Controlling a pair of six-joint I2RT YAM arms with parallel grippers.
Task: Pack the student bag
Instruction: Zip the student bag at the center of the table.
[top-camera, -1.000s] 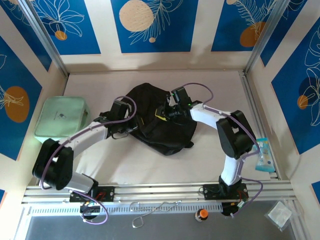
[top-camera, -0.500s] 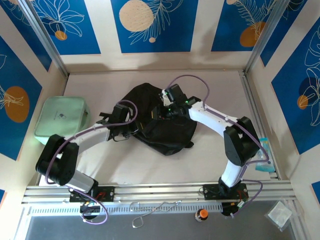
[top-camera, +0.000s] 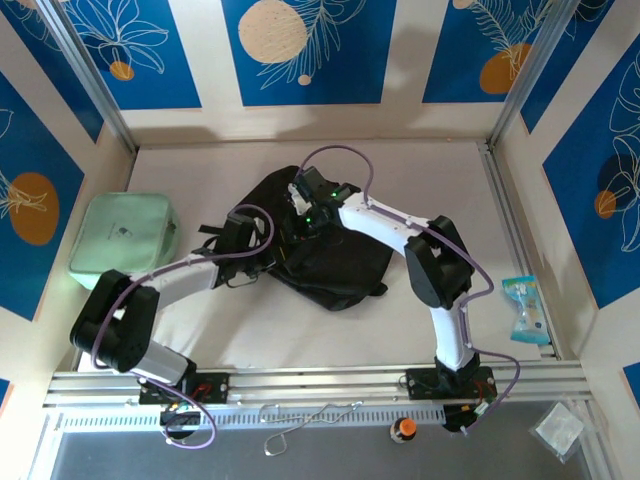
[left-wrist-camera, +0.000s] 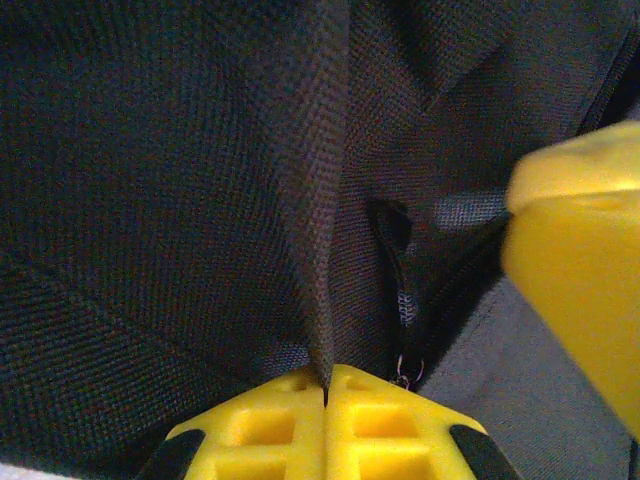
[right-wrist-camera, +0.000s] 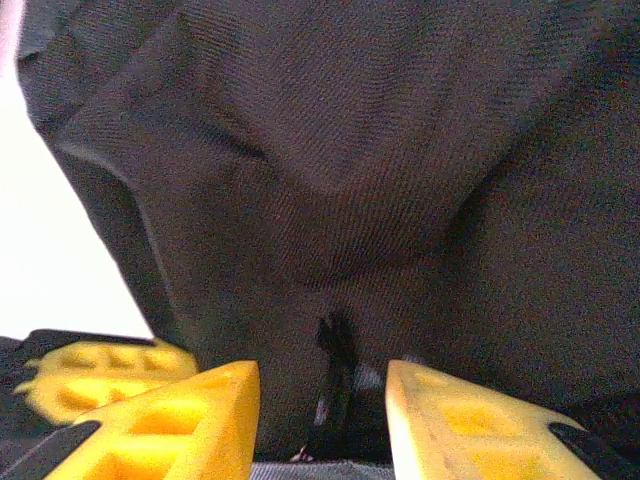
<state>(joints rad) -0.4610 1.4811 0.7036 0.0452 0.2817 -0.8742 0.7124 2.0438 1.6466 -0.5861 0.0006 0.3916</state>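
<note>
**Bag at ctr of tabletop: L jaws pinching fabric, R jaws part open**

The student bag (top-camera: 330, 250), black and soft, lies slumped at the ctr of the pale tabletop (top-camera: 430, 180), w/ a strap (top-camera: 210, 235) sticking out on its L side. Both arms reach in over it. The L arm (top-camera: 180, 275) comes from the near-L corner to the bag's L edge. The R arm (top-camera: 385, 220) bends over from the near-R side to the bag's upper part.

L jaws: fully closed. In the L wrist view the two yellow fingers (left-wrist-camera: 270, 430) meet w/ no gap. A ridge of black bag fabric runs up from the seam btwn them, so a fold of the bag is pinched. A zip pull (left-wrist-camera: 402, 300) hangs just R of that fold, outside the grip. A blurred yellow finger of the other arm (left-wrist-camera: 575, 270) sits close at the R edge of that view.

R jaws: part open. In the R wrist view the yellow fingers stand apart, bag fabric bulging ahead of them. A small dark tab (right-wrist-camera: 330, 345) sits in line w/ the gap. Neither finger is seen clamping anything.

Elsewhere:
- A mint-green case (top-camera: 125, 235) lies flat at the L side of the tabletop, apart from the bag.
- A blue-and-white packet (top-camera: 525, 310) lies at the R edge.
- Below the arm bases are an orange-capped item (top-camera: 403, 428), a bent wire (top-camera: 300, 418) and a clear plastic pouch (top-camera: 558, 430).
</note>
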